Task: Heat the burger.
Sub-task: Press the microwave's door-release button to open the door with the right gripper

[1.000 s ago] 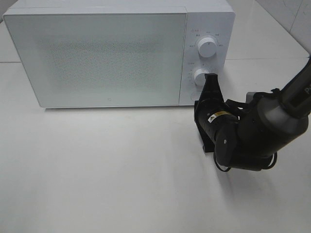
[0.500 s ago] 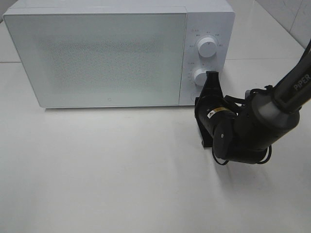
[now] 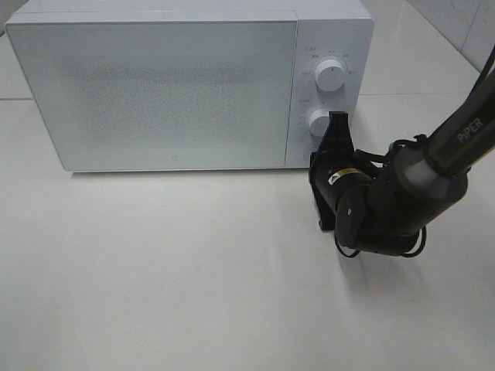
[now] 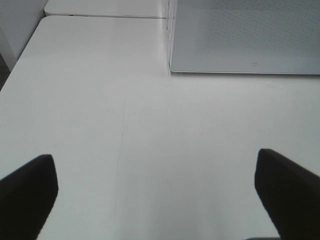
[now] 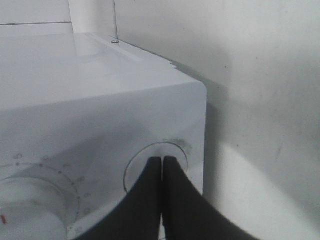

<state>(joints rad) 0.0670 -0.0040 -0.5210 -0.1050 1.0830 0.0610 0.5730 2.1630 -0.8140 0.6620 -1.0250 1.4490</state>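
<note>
Jaws pinched shut into a single fingertip, the right gripper (image 5: 162, 165) bears on the round button (image 5: 176, 149) at the lower right of the closed microwave (image 3: 155, 85), likely its door release, while the left gripper (image 4: 157, 175) hovers open above the counter (image 3: 193, 270), the burger unseen.

white tabletop (image 3: 155, 270) with a white microwave (image 3: 155, 93) at its far side, door closed

A white microwave (image 3: 186, 85) with its door shut stands at the back of a white table (image 3: 155, 270).
</note>
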